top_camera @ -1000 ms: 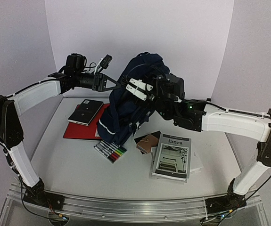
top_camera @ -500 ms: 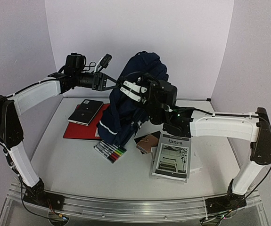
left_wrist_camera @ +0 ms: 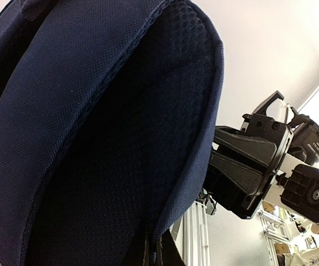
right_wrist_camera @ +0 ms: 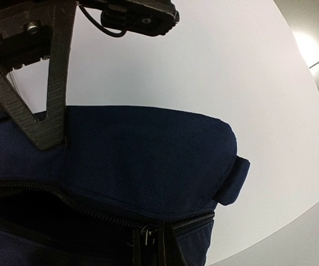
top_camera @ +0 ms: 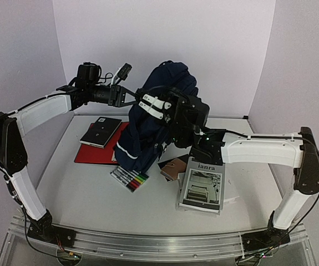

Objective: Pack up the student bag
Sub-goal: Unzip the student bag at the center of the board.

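1. One word can be read: "ianra", printed on top of the grey magazine [top_camera: 203,184] lying at front right. No other writing is legible.
2. The things are laid on a white table [top_camera: 92,199], which is enclosed by pale lilac walls [top_camera: 165,33].
3. One student bag [top_camera: 145,136] is seen, held upright over the middle of the table between the two arms, its base near the table top.
4. One red folder [top_camera: 95,152], one black notebook [top_camera: 101,132] resting on it, one pack of coloured markers [top_camera: 130,178] and one brown item [top_camera: 175,167] are counted.
5. The left gripper [top_camera: 132,103] is closed tight on the bag's upper fabric edge.
6. The right gripper [top_camera: 146,105] is pressed together at the bag's zipper line, where the zipper pull appears to be pinched.
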